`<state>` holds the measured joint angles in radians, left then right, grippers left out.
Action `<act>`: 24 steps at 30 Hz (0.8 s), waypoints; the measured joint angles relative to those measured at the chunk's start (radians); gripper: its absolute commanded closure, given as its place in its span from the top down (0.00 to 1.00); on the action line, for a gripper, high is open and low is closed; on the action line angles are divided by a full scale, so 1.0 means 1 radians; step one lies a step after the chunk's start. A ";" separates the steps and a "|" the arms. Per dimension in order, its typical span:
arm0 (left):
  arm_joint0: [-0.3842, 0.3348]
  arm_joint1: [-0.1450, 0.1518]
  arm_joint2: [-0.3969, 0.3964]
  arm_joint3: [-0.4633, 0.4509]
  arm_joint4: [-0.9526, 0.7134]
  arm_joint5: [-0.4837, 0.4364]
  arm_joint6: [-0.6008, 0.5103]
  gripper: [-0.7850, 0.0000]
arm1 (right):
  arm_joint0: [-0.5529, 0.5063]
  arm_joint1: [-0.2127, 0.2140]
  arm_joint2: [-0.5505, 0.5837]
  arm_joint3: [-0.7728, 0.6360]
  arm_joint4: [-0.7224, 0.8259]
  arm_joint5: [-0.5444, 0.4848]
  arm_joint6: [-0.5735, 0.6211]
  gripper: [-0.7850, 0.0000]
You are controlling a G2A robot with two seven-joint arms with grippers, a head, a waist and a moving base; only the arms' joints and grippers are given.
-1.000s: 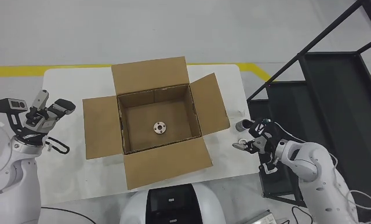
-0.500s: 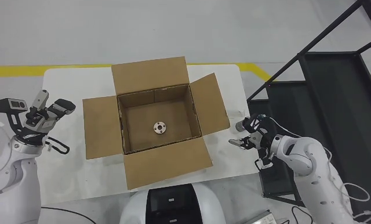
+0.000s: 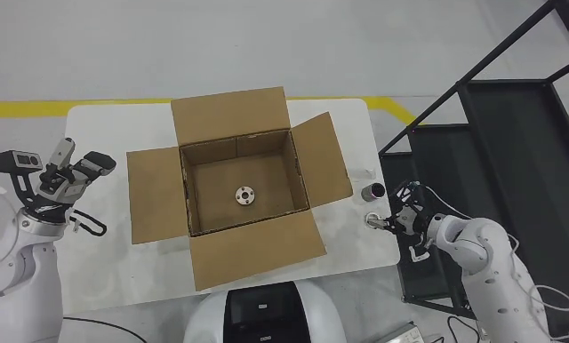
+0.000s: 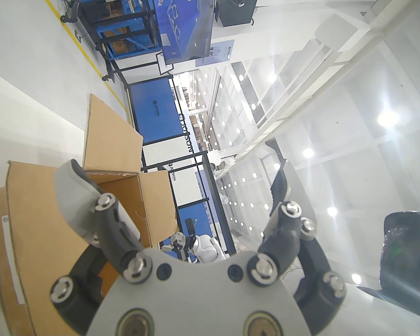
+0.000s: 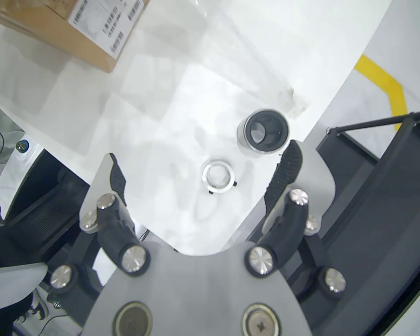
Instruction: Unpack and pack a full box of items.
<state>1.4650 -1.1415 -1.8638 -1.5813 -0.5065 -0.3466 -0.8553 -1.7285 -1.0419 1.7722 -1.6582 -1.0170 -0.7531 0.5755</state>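
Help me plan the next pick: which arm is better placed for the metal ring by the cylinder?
Right, probably: its jaws stand open close over the ring, beside the cylinder; the left jaws hang across the table, beyond the box.

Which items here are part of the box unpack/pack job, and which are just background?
Job: cardboard box; flanged disc inside it; silver ring and dark sleeve on the table; right claw, open near the ring.
Background: black steps; yellow floor line.
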 measured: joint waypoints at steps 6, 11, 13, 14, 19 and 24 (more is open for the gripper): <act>0.000 0.000 0.000 0.000 0.000 0.000 0.000 1.00 | 0.034 0.001 -0.034 0.073 -0.001 0.042 0.009 0.72; 0.000 0.000 0.000 0.000 0.000 0.000 0.000 1.00 | 0.077 0.000 -0.076 0.136 -0.033 0.104 0.007 0.49; 0.000 0.000 0.000 0.000 0.000 0.000 0.000 1.00 | 0.093 -0.002 -0.097 0.159 -0.060 0.127 -0.007 0.44; 0.000 0.000 0.000 0.000 0.000 0.000 0.000 1.00 | 0.098 -0.002 -0.105 0.169 -0.068 0.133 -0.014 0.43; 0.000 0.000 0.000 0.000 0.000 0.000 0.000 1.00 | 0.120 -0.003 -0.142 0.209 -0.117 0.165 -0.036 0.42; 0.000 0.000 0.000 0.000 0.000 0.000 0.000 1.00 | 0.131 -0.004 -0.166 0.241 -0.156 0.190 -0.056 0.39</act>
<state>1.4650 -1.1415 -1.8638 -1.5813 -0.5065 -0.3466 -0.8553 -1.5972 -1.0456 1.6063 -1.4171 -1.1727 -0.5627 0.5192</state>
